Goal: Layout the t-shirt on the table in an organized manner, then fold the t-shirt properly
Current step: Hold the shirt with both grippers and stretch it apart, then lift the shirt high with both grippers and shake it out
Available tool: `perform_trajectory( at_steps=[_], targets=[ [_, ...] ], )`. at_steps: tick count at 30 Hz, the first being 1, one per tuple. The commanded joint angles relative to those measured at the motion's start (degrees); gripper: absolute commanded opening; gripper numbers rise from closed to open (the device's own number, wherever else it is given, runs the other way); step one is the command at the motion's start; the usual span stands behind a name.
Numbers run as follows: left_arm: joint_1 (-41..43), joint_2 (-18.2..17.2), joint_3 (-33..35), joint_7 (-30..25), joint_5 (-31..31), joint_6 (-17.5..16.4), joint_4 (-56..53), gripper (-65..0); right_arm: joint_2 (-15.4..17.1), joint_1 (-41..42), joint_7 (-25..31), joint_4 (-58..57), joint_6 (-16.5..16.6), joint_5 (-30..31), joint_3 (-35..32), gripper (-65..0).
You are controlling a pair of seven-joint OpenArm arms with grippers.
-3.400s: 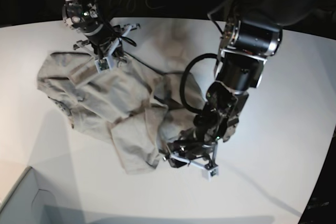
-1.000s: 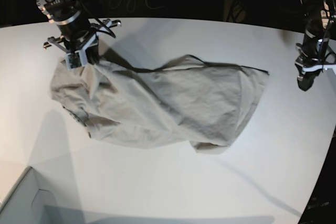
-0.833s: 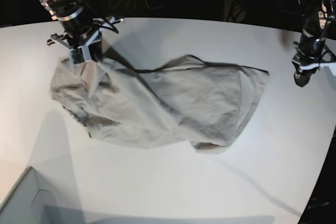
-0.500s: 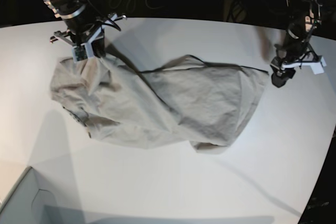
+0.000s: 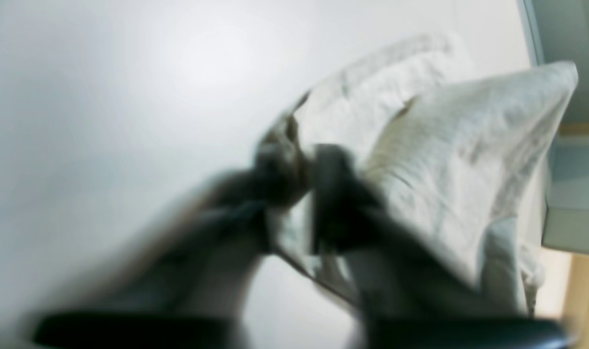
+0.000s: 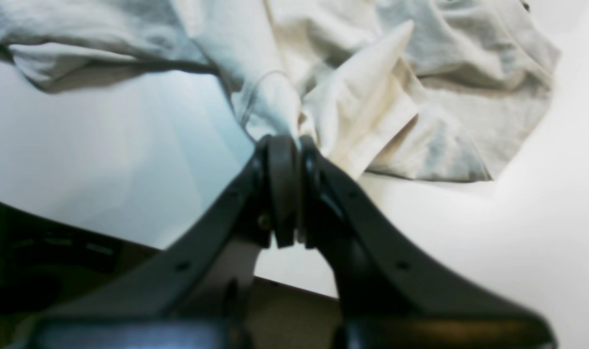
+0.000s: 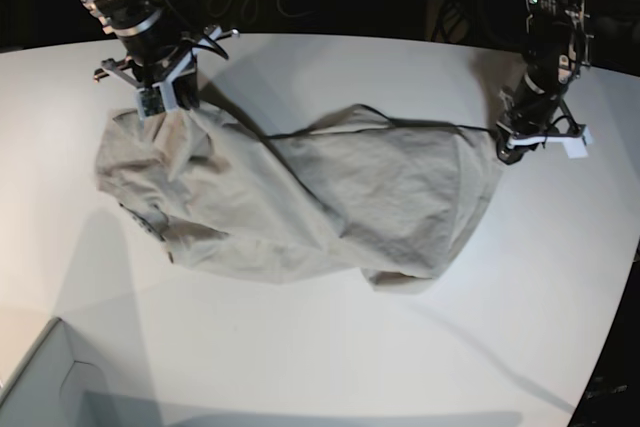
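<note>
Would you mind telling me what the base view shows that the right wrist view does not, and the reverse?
Only the base view shows the whole t-shirt stretched across the table, the left gripper at its opposite corner, and a pale box corner. Only the right wrist view shows the right gripper close up, jaws shut on a bunched fold. Both show the right gripper holding the shirt on the white table.

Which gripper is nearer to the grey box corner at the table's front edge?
Right. The right gripper pinches the t-shirt directly behind the box corner; the left gripper is across the table.
</note>
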Motion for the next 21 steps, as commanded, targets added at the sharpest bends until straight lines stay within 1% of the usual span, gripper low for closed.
perform_trajectory(
  at_steps=[1,3,4,6,8,12,14,16,17,21],
  targets=[
    [-0.4,-1.0,-0.2,-0.8,-0.6,-0.7,1.1,-65.0,0.2,0.0,1.4,0.9,0.5,0.6,0.2,-65.0],
    [-0.1,-1.1,-0.8,-0.9,-0.8,-0.7,2.8,-63.2,0.2,0.3,1.5,0.9,0.5,0.6,0.2,-65.0],
    [0.0,-1.1,-2.5,-0.8,-0.7,-0.7,4.9,-64.9,0.3,0.4,1.7,1.0,0.5,0.6,0.4,-65.0],
    [1.4,-0.9,-5.7,-0.4,-0.6,-0.7,9.5,-65.0,0.3,0.5,2.6,1.7,0.5,0.6,1.3,-65.0],
    [2.8,-0.8,-8.8,-0.4,-0.6,-0.7,15.3,-65.0,0.2,1.3,5.6,2.8,0.5,0.6,2.1,-65.0],
    [3.1,-1.1,-12.5,-0.3,-0.5,-0.7,26.7,-65.0,0.0,3.0,10.9,5.4,0.5,0.6,5.1,-65.0],
    [2.8,-1.6,-13.3,-0.3,-0.5,-0.7,31.1,-65.0,0.0,4.7,13.2,5.9,0.5,0.6,6.8,-65.0],
    [2.8,-3.7,-13.1,-0.3,-0.5,-0.7,34.8,-65.0,-0.6,7.1,15.5,6.2,0.5,0.6,9.0,-65.0],
    [2.5,-4.2,-13.1,-0.3,-0.5,-0.7,36.3,-65.0,-1.1,8.4,16.5,6.2,0.5,0.6,10.1,-65.0],
    [-1.0,-5.0,-13.4,-0.3,-0.5,-0.4,40.0,-65.0,-2.5,15.3,21.1,6.2,0.5,0.6,14.2,-65.0]
  ],
)
